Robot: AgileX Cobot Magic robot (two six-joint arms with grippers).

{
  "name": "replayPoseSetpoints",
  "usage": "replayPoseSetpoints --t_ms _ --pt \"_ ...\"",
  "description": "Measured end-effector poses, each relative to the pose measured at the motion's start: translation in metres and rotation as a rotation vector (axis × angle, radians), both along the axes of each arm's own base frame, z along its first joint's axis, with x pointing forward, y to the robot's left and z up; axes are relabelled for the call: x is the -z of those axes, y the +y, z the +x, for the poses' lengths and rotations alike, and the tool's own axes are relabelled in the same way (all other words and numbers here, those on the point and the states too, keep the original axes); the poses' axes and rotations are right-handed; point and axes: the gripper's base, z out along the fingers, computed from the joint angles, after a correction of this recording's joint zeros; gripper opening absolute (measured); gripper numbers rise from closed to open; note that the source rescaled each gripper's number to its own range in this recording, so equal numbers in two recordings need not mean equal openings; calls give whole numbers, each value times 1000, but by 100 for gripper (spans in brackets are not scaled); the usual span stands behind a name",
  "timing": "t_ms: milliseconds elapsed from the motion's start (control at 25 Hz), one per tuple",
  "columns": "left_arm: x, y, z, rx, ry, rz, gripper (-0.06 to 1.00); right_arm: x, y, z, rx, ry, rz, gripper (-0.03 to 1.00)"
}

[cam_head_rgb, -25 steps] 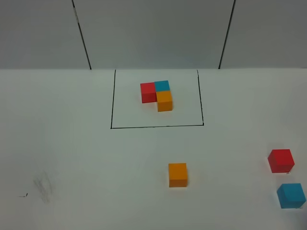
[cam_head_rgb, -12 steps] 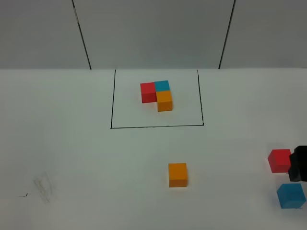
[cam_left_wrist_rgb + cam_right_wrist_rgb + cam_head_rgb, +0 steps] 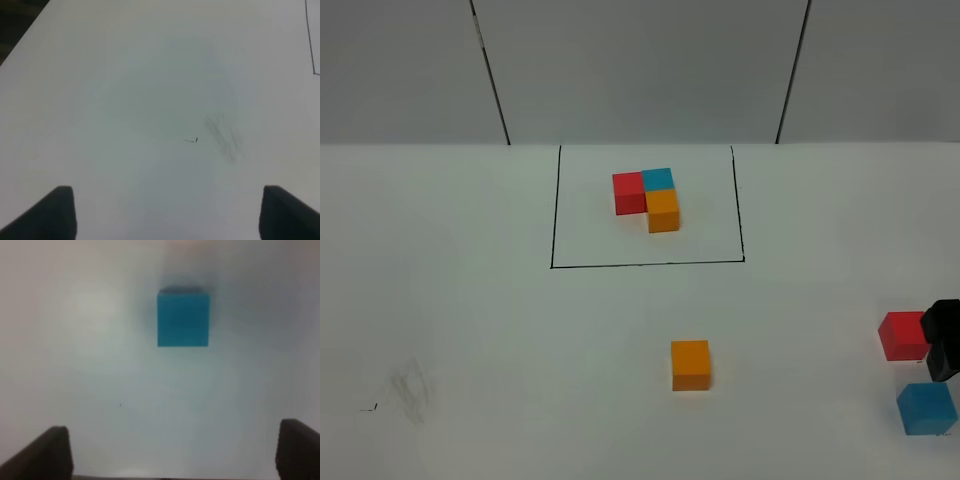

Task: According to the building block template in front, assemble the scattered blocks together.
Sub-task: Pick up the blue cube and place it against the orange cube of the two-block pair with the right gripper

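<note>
The building block template point(image 3: 648, 200), a joined red, blue and orange L, sits inside a thin black rectangle point(image 3: 552, 230) at the back middle. The scattered blocks lie nearer: an orange cube point(image 3: 690, 364) in the middle, a red cube point(image 3: 902, 336) and a blue cube point(image 3: 926, 408) at the far right. The black end of my right arm point(image 3: 946, 340) pokes in from the right edge, just beside the red cube and above the blue one. My right gripper point(image 3: 172, 455) is open, with the blue cube point(image 3: 183, 318) ahead of it. My left gripper point(image 3: 165, 215) is open over bare table.
A grey smudge point(image 3: 410, 390) and a small pen mark point(image 3: 368, 407) mark the white table at the front left; both show in the left wrist view as smudge point(image 3: 225, 137) and mark point(image 3: 192, 140). A grey panelled wall point(image 3: 640, 70) closes the back.
The black end of my right arm has come in from the right edge and now stands a little lower, against the red cube's right side. The cubes have not moved.
</note>
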Motion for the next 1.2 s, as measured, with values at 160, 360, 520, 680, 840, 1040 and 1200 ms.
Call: replayPoseSetpoints --t_ms 160,360,520,680,840,1040,1200 --pt "0 0 0 0 0 0 84 3 1 4 1 -8 2 87" --pt "0 0 0 0 0 0 84 12 -1 13 11 -3 1 87" --pt "0 0 0 0 0 0 84 19 -2 17 14 18 -7 87" --pt "0 0 0 0 0 1 84 27 -1 24 13 28 -11 87" --pt "0 0 0 0 0 1 84 35 -4 31 29 32 -9 87" --pt "0 0 0 0 0 1 84 42 -18 34 74 35 -14 87" --pt "0 0 0 0 0 1 84 52 -25 30 82 34 -7 87"
